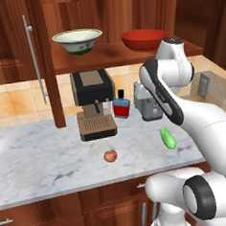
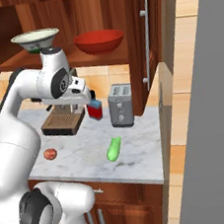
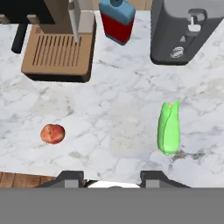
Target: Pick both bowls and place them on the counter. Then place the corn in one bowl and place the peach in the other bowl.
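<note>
While both bowls, the cream-white bowl (image 1: 78, 41) and the red bowl (image 1: 144, 39), sat on the shelf (image 1: 105, 55) at 12 o'clock, the fingers (image 3: 74, 178) stood apart, empty, so fetching 1 seemingly came first.

Rendered home kitchen: marble-topped table (image 1: 41, 159) over wooden cabinet fronts (image 1: 93, 207), with coffee machine (image 1: 92, 104), toaster (image 2: 120, 105) and tiled backsplash (image 1: 18, 101) beneath a wooden shelf (image 1: 115, 52).

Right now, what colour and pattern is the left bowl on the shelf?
Cream-white bowl with green marks outside and a pale inside; clearest in the left base view.
</note>
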Controlling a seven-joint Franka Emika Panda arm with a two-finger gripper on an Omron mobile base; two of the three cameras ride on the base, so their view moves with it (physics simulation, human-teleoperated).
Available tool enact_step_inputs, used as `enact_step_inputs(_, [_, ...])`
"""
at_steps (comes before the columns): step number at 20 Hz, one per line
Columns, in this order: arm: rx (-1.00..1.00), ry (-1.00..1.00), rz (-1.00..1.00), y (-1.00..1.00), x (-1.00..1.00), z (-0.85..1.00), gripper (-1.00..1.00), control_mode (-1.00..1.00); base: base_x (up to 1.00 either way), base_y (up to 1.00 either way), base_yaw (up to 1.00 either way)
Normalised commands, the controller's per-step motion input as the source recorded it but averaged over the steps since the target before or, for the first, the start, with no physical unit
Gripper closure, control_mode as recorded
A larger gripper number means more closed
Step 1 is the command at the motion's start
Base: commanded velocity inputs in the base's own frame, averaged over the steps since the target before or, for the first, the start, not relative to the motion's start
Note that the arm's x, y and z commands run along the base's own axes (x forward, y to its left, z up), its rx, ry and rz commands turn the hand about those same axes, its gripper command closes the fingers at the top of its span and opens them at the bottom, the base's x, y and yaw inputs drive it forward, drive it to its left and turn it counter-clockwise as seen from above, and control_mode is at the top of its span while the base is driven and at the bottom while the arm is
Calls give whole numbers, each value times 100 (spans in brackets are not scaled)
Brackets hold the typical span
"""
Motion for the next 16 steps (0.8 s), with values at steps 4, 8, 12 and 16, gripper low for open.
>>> enact_step_inputs(4, [0, -5, 0, -1, -10, 0, -100, -100, 0, 0, 0])
enact_step_inputs(8, [0, -12, -21, 0, -10, 3, -100, -100, 0, 0, 0])
enact_step_inputs(12, [7, 0, -38, -5, -4, 19, -100, -100, 0, 0, 0])
enact_step_inputs(16, [18, 0, -36, -12, -1, 31, -100, -100, 0, 0, 0])
